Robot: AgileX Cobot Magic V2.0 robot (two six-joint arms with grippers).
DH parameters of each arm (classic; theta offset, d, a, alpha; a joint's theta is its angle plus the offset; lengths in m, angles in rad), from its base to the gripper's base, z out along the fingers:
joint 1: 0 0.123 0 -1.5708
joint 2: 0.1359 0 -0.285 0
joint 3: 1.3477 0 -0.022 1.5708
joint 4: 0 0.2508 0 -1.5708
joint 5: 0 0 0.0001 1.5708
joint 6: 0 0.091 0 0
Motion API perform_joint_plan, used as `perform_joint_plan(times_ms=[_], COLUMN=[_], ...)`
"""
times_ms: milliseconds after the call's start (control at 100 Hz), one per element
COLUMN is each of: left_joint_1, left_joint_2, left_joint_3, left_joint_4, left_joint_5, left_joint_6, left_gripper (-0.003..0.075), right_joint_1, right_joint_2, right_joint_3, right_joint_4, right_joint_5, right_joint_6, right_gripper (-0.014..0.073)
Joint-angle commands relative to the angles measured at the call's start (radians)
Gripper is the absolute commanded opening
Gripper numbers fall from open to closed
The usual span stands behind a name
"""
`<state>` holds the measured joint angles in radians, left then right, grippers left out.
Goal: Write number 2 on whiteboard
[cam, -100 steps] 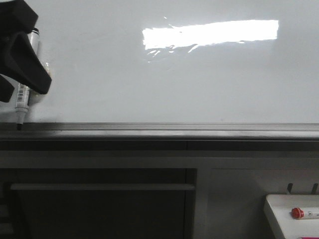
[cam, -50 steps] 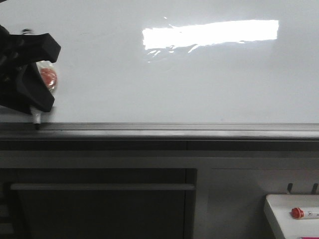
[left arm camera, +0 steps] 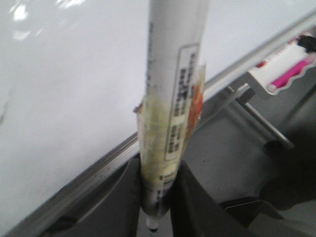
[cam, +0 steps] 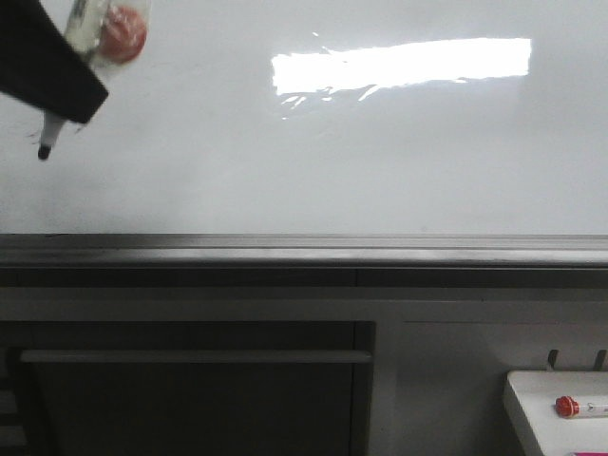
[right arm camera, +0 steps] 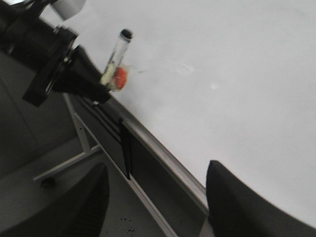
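So the whiteboard (cam: 313, 142) fills most of the front view: glossy white, bright rectangular glare upper centre, faint smudges, grey metal ledge (cam: 304, 249) along its lower edge. Thin black stroke visible on it at lower left, by the ledge, so the number 2 is already started as far as these views show.

Below the ledge there's a dark cabinet front, and at lower right a small white tray (cam: 532, 399) w/ a red-capped marker (cam: 579, 407) lying in it, well apart from the action.

Left hand (left arm camera: 157, 197) is at the top-left corner of the front view, closed on a marker (cam: 76, 57). The left wrist view shows both fingers (left arm camera: 127, 197) pinching the barrel, w/ a yellowed label and orange patch on it. Tip (cam: 43, 151) points down-left, over the board's left part and well above the ledge. The tip looks lifted off the surface, above the ink trail.

Right hand (right arm camera: 155, 197) hangs back, jaws apart, holding nothing. Its cam looks across the board at the left arm and marker.

Judgement: the step in hand is lifting off, i.e. getting the tip clear of the board after the 2's bottom stroke. Next move calls for keeping the marker lifted and moving it away from the board. The board's left edge looks close.
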<state>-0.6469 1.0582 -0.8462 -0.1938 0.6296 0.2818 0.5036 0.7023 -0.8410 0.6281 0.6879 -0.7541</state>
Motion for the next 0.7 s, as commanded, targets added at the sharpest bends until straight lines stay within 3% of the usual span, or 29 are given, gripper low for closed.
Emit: perform_joint_plan(times_ms=[0, 100, 240, 400, 690], left_joint_1=[-0.079, -0.173, -0.273, -0.339, -0.348], left_joint_2=[-0.064, -0.107, -0.122, -0.116, -0.116], left_joint_3=[-0.062, -0.081, -0.083, -0.083, -0.083], left_joint_4=[-0.013, -0.007, -0.005, 0.053, 0.066], left_joint_5=[-0.008, 0.015, 0.048, 0.067, 0.069], left_joint_6=[0.177, 0.353, 0.482, 0.486, 0.486], left_gripper=[-0.002, -0.002, -0.002, -0.002, -0.002], right_joint_1=[0.042, 0.109, 0.178, 0.268, 0.415], right_joint_2=[0.035, 0.083, 0.158, 0.257, 0.385], right_joint_3=[-0.034, -0.062, -0.132, -0.219, -0.243], right_joint_4=[0.17, 0.201, 0.201, 0.201, 0.201], right_joint_5=[-0.052, -0.059, -0.067, -0.065, -0.064], right_joint_6=[-0.249, -0.346, -0.353, -0.353, -0.355], right_gripper=[0.0389, 0.0389, 0.0389, 0.0391, 0.0391])
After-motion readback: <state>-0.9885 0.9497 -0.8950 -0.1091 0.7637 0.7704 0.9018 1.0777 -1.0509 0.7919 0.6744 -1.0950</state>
